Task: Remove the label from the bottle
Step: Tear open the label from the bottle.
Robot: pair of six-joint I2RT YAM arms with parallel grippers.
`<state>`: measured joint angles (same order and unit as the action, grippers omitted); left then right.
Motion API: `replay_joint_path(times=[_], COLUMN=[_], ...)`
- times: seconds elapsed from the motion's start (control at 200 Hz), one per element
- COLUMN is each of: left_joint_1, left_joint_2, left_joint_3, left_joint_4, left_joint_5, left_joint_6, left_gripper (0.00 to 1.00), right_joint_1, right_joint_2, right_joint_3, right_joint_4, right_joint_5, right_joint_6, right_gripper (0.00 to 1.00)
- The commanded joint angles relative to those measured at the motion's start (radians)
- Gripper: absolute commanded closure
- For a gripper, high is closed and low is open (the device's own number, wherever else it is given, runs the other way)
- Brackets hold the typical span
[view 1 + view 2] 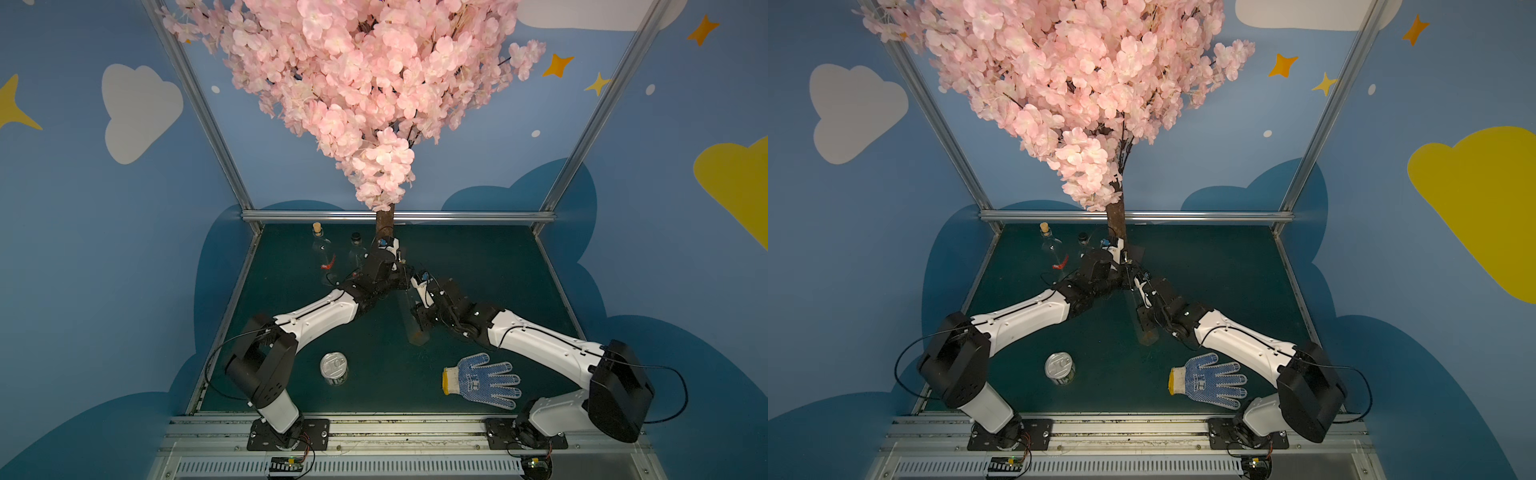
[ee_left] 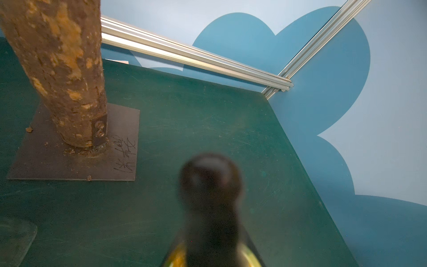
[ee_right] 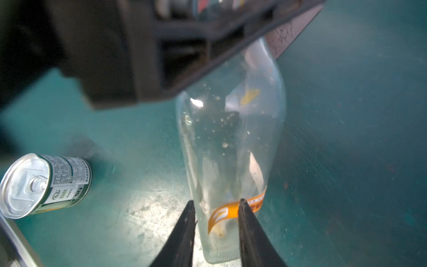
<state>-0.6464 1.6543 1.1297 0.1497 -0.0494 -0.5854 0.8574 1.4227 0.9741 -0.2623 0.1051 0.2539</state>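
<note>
A clear glass bottle [image 3: 231, 138] is held neck up over the green table, seen in both top views [image 1: 415, 332] [image 1: 1147, 334]. An orange label [image 3: 227, 211] wraps its body near the base, with one end peeling loose. My right gripper [image 3: 216, 203] is open, its two black fingers standing on either side of the loose label end over the bottle's base. My left gripper [image 1: 401, 270] is shut on the bottle at its dark capped neck [image 2: 210, 185], which shows blurred in the left wrist view. The left gripper's body hides the bottle's shoulder in the right wrist view.
A tin can [image 1: 334, 368] stands near the front left and a dotted work glove [image 1: 482, 380] lies front right. Two other glass bottles [image 1: 322, 249] [image 1: 356, 249] stand at the back left. The tree trunk [image 2: 64, 69] rises from a dark base plate [image 2: 120, 129] just beyond the left gripper.
</note>
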Motion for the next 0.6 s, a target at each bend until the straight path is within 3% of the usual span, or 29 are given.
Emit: replay_joint_path(times=[0.0, 0.596], left_joint_1=[-0.006, -0.006], left_joint_2=[-0.013, -0.010], left_joint_3=[0.027, 0.030], left_joint_4=[0.011, 0.017], left_joint_5=[0.005, 0.013], left_joint_6=[-0.010, -0.012], left_gripper=[0.98, 0.98], right_joint_1=[0.004, 0.005], right_joint_2=[0.013, 0.050], right_joint_3=[0.022, 0.039], right_joint_4=[-0.027, -0.048], right_joint_5=[-0.001, 0.032], right_joint_6=[0.006, 0.008], right_gripper=[0.68, 0.84])
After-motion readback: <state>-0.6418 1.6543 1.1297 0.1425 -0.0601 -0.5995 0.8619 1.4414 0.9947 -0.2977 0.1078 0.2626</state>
